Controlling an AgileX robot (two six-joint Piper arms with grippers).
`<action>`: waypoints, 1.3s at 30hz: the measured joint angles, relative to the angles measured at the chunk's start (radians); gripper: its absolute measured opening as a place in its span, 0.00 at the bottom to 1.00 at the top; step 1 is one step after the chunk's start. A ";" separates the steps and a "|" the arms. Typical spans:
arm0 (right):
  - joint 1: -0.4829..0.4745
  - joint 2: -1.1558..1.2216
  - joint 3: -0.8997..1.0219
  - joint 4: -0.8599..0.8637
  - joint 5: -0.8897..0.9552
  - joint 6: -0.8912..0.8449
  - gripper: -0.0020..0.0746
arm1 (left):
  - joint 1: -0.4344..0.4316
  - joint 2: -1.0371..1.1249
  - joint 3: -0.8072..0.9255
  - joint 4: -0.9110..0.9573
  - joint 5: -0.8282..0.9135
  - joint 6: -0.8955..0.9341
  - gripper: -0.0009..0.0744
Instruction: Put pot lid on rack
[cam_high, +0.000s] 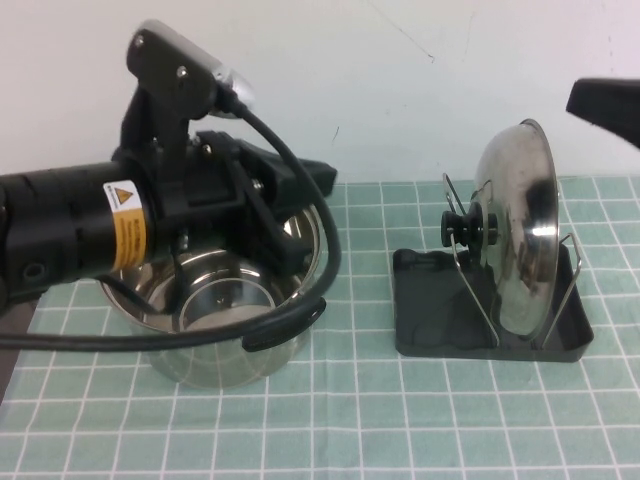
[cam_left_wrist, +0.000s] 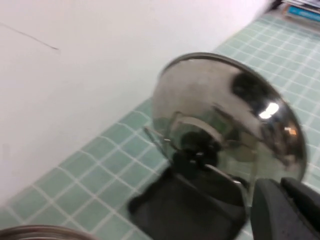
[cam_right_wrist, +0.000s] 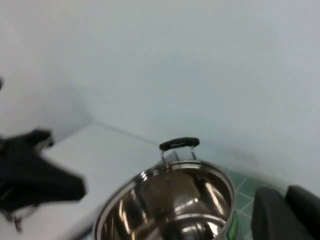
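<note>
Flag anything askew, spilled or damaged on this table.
Nothing stands out. The pot lid stands on edge in the rack, the pot upright. The left gripper hovers over the pot; the right gripper is top right.

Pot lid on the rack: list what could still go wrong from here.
1. The pot lid stands on edge in the rack, leaning on thin wire loops; a nudge might roll or tip it out.
2. The left gripper hangs over the open pot, its cable hanging clear above the rim; dipping low could drag the pot.
3. The right gripper is high at the top right, clear of the lid; a careless move could clip it.
</note>
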 joint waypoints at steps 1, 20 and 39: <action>0.000 -0.026 -0.029 -0.060 -0.005 0.021 0.07 | 0.000 0.000 0.000 0.000 0.031 0.015 0.01; -0.009 -0.448 -0.278 -0.371 0.141 -0.103 0.04 | 0.000 -0.005 -0.033 -0.704 1.189 1.025 0.01; -0.009 -0.549 -0.050 -0.358 0.672 -0.641 0.03 | 0.000 -0.401 -0.036 -1.620 1.279 1.512 0.01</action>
